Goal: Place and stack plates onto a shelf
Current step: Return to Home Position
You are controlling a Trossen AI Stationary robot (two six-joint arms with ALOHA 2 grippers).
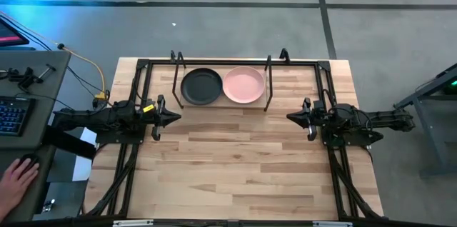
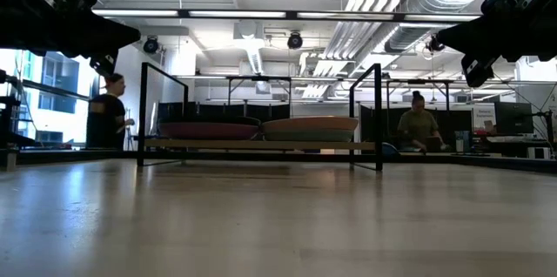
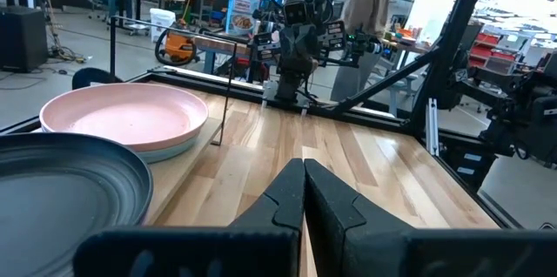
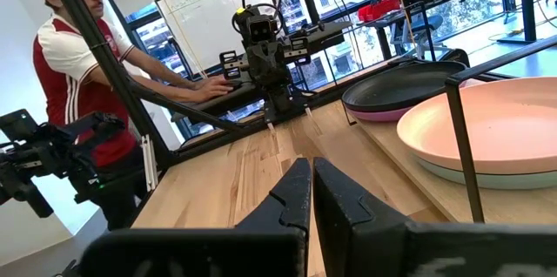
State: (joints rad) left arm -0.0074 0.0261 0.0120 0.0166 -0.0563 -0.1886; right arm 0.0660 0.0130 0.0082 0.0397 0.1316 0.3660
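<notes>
The shelf (image 1: 222, 103) stands at the table's far edge, and two stacks of plates rest on its wooden board (image 2: 261, 145). On the left, the black plate (image 1: 202, 86) lies on the purple plate (image 4: 396, 112). On the right, the pale pink plate (image 1: 244, 85) lies on the pale blue-green plate (image 4: 474, 175). My left gripper (image 1: 176, 118) hovers shut near the table's left side, in front of the shelf. My right gripper (image 1: 290, 117) hovers shut near the right side, facing it. Both are empty.
The larger black metal frame (image 1: 139, 66) borders the table's left, right and far sides. Bare wooden tabletop (image 1: 235, 163) lies between and in front of the arms. A person's hand (image 1: 16, 180) rests at a desk left of the table. People stand in the room beyond.
</notes>
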